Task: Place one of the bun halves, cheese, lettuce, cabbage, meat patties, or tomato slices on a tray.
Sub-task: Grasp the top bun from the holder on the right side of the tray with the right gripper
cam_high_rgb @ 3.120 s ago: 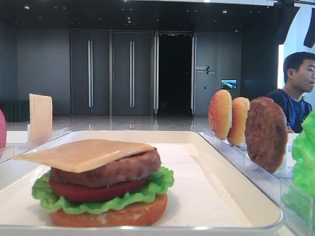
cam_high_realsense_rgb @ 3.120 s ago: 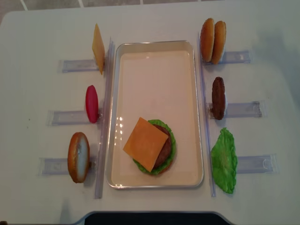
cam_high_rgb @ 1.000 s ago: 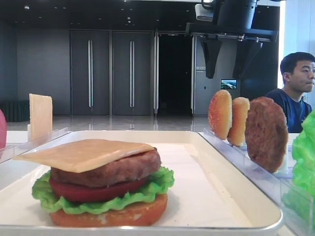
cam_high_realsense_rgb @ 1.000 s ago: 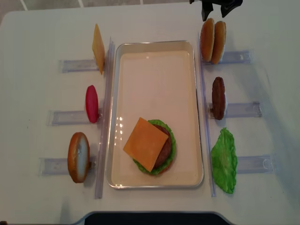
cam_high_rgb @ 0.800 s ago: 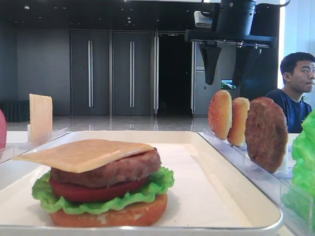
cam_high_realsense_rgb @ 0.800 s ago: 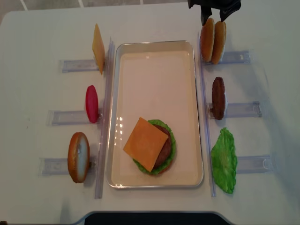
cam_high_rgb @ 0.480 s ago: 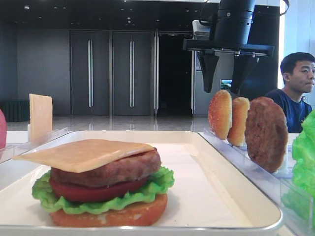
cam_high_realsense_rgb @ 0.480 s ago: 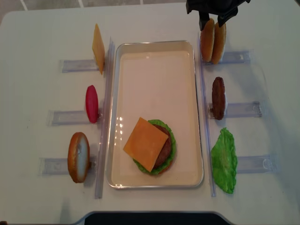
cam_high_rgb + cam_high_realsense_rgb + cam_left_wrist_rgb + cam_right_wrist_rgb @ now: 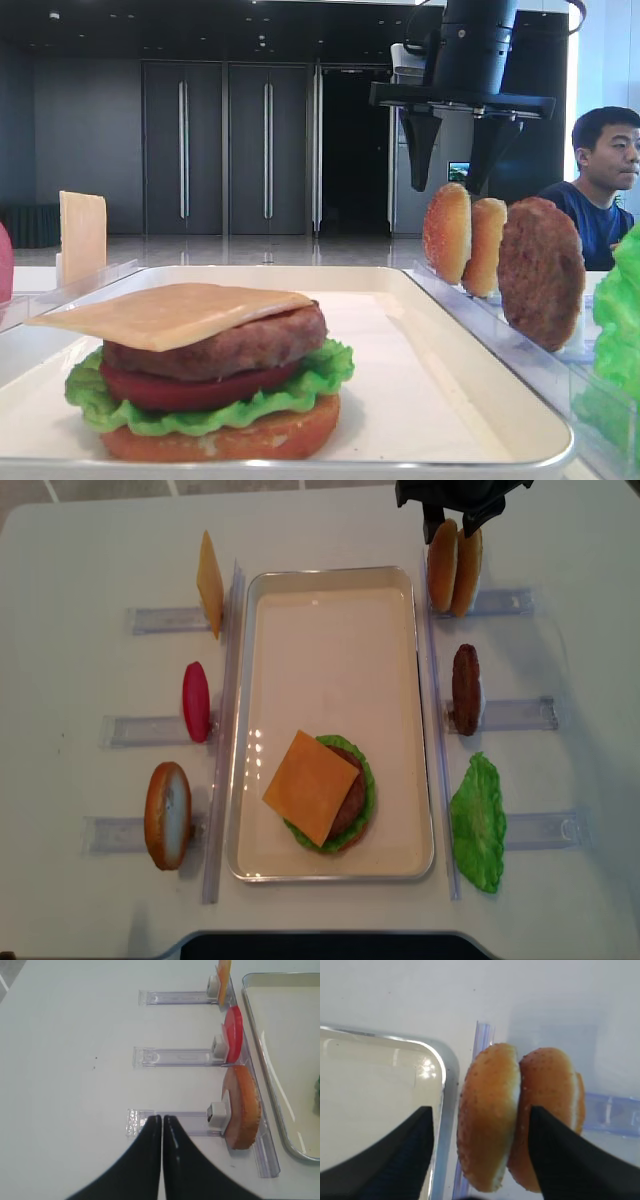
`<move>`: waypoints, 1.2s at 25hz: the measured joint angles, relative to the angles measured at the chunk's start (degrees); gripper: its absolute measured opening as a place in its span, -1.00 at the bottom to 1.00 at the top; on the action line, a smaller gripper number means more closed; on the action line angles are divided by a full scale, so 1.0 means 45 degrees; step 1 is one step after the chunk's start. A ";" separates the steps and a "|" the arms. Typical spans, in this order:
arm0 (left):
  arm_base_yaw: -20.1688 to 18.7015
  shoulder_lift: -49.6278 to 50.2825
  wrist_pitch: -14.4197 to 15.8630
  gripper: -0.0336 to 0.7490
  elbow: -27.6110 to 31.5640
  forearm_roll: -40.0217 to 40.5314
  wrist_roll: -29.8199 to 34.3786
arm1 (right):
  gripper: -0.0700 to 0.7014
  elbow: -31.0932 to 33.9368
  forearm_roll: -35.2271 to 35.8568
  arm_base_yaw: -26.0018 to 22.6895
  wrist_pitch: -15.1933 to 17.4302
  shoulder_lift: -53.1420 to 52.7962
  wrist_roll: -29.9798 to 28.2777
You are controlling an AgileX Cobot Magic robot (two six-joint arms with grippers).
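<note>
My right fingers [image 9: 479, 1155] spread wide, hanging above two bun halves [image 9: 490, 1142] standing on edge in a clear rack [image 9: 612, 1112] just beside the tray [image 9: 335, 580]; one finger each side of the nearer half. It looks light, stiff, glossy-crusted, likely slick; pinch across its flat faces near the top rim. Left fingers [image 9: 162, 1125] pressed together, holding nothing, over the worktop [image 9: 65, 1060].
</note>
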 joint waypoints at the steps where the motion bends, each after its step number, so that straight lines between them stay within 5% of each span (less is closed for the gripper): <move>1: 0.0000 0.0000 0.0000 -0.91 0.0000 0.0000 0.0000 | 0.29 0.0000 0.0115 0.0002 -0.0015 0.0049 0.0000; 16: 0.0000 0.0000 0.0000 -0.91 0.0000 0.0004 0.0000 | 0.28 -0.0029 0.0303 0.0002 -0.0096 0.0390 0.0010; 23: 0.0000 0.0000 0.0000 -0.91 0.0000 0.0004 0.0000 | -0.17 -0.0099 0.0132 0.0002 0.0139 0.0422 0.0318; 30: 0.0000 0.0000 0.0000 -0.91 0.0000 0.0014 0.0000 | -0.19 -0.0099 0.0179 0.0002 0.0151 0.0422 0.0369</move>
